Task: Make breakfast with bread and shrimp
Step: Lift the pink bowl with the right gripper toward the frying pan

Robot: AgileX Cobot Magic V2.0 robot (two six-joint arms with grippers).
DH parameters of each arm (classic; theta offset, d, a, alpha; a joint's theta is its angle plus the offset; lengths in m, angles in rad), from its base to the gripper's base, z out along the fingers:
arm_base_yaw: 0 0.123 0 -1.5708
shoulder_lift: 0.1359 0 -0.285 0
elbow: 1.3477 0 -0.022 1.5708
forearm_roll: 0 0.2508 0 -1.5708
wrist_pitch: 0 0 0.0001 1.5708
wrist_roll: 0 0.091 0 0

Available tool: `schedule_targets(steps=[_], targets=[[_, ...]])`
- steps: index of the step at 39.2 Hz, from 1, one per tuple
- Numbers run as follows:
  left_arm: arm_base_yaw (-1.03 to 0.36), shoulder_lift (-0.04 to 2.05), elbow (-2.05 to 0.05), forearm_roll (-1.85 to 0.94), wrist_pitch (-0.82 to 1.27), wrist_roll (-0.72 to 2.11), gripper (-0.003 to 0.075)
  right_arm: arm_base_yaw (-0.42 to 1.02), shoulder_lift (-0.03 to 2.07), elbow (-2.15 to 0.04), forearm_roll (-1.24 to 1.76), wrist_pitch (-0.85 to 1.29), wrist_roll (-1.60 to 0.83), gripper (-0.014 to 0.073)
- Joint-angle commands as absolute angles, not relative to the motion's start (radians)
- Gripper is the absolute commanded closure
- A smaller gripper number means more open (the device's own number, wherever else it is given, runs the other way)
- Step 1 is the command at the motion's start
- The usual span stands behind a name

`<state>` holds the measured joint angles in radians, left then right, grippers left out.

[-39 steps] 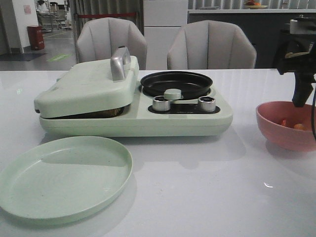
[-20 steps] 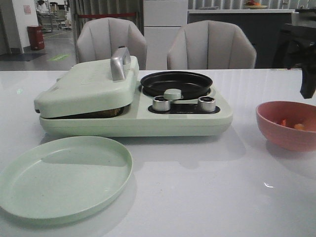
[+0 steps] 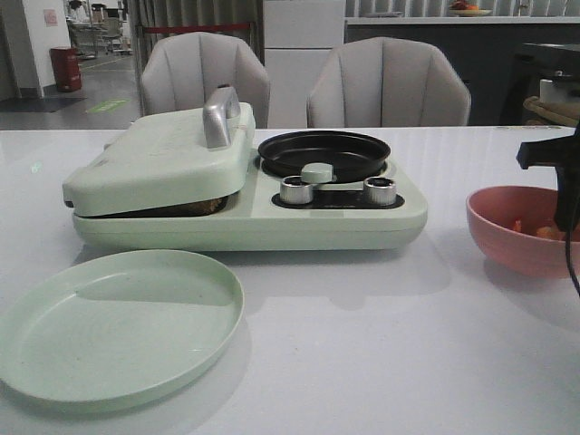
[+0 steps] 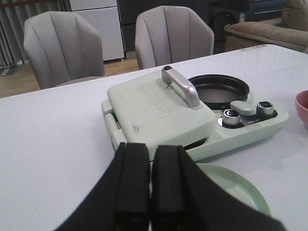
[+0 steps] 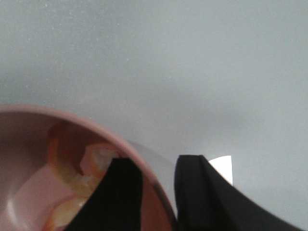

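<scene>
The shrimp [image 3: 546,232], orange-pink curls, lie in a pink bowl [image 3: 507,245] at the right of the table. My right gripper [image 3: 569,213] hangs down into the bowl at its right side. In the right wrist view that gripper [image 5: 159,166] is open and stands astride the bowl's rim [image 5: 144,168], one finger inside next to the shrimp [image 5: 91,168], the other outside. The bread is hidden; only a dark sliver shows under the shut lid [image 3: 154,163] of the pale green breakfast maker [image 3: 245,227]. My left gripper [image 4: 151,149] is shut on nothing, held above the table short of the maker.
An empty black pan [image 3: 323,154] sits on the maker's right half behind two silver knobs [image 3: 296,190]. A pale green plate [image 3: 118,362] lies in front of the maker at the left. Two grey chairs [image 3: 388,83] stand behind the table.
My right gripper has come down from above the bowl to its rim, one finger now inside. The bowl has shifted very slightly left.
</scene>
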<state>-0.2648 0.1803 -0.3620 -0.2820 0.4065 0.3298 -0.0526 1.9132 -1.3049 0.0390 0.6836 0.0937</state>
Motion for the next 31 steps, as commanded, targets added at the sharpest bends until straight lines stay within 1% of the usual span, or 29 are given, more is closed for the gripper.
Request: schedule_targets(steps=[1, 2, 3, 5, 12, 17, 25, 28, 31], targets=[[-0.272, 0.190, -0.388, -0.299, 0.326, 0.320, 0.0607, -0.057, 1.870, -1.336, 0.073, 0.647, 0.083, 0.0426], [-0.272, 0.190, -0.388, -0.299, 0.326, 0.320, 0.0606, -0.057, 1.870, -1.336, 0.078, 0.644, 0.083, 0.0454], [-0.272, 0.190, -0.388, -0.299, 0.326, 0.320, 0.0607, -0.057, 1.870, -1.336, 0.084, 0.639, 0.083, 0.0463], [-0.272, 0.190, -0.388, -0.299, 0.326, 0.320, 0.0606, -0.057, 1.869, -1.336, 0.090, 0.632, 0.083, 0.0448], [-0.272, 0.190, -0.388, -0.299, 0.328, 0.320, 0.0606, -0.057, 1.847, -1.359, 0.089, 0.596, 0.082, 0.0452], [-0.272, 0.190, -0.388, -0.299, 0.328, 0.320, 0.0607, -0.054, 1.802, -1.384, 0.103, 0.505, 0.082, 0.0452], [-0.272, 0.190, -0.388, -0.299, 0.328, 0.320, 0.0606, -0.050, 1.757, -1.434, 0.287, 0.320, 0.082, 0.0452], [-0.272, 0.190, -0.388, -0.299, 0.328, 0.320, 0.0606, -0.040, 1.757, -1.450, 0.351, 0.289, 0.082, 0.0452], [-0.272, 0.190, -0.388, -0.299, 0.328, 0.320, 0.0607, -0.018, 1.757, -1.467, 0.353, 0.279, 0.070, 0.0452]])
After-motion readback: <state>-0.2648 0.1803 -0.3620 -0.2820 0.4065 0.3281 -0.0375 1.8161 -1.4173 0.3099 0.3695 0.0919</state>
